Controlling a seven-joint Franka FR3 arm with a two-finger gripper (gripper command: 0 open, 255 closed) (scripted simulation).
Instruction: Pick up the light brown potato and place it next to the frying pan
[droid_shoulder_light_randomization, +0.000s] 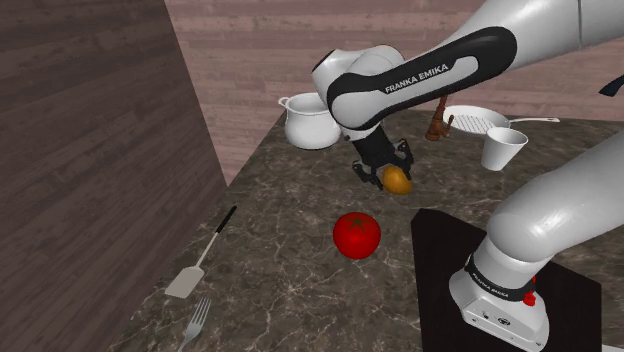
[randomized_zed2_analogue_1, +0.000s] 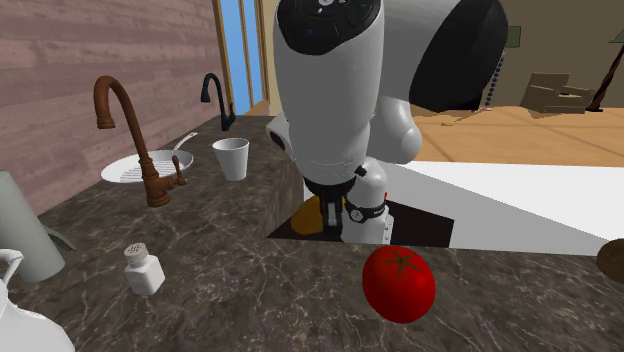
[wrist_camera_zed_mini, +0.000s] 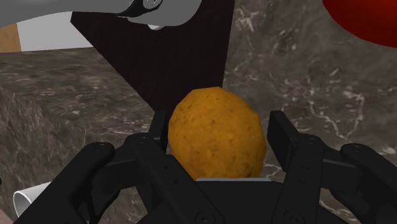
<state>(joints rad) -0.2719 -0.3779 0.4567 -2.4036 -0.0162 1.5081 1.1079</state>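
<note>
Potato: the potato (droid_shoulder_light_randomization: 398, 181) sits just right of centre in the shoulder view, on or just over the counter (droid_shoulder_light_randomization: 300, 290).
Gripper: the gripper (wrist_camera_zed_mini: 219, 124) is still open around the potato, one black finger at each flank in the wrist view.
Why so: gripping across the narrow middle from above probably keeps the round body from rolling out, and the fingers have yet to close before the carry.
Tomato: the tomato (droid_shoulder_light_randomization: 356, 235) lies near, below and left of the potato, apart from it.
Pan: the pan (droid_shoulder_light_randomization: 478, 121) is at upper right of the shoulder view, well apart from the potato, so placing is not yet done.
Cup: the cup (droid_shoulder_light_randomization: 503, 148) stands just below the pan, and the brown tap (droid_shoulder_light_randomization: 438, 124) stands at its left. The free spot beside the pan looks tight, which may decide the approach.
Hidden: in the second exterior view the arm covers all but an orange sliver of the potato. The potato's underside is out of sight, so whether it has left the counter cannot be told.
</note>
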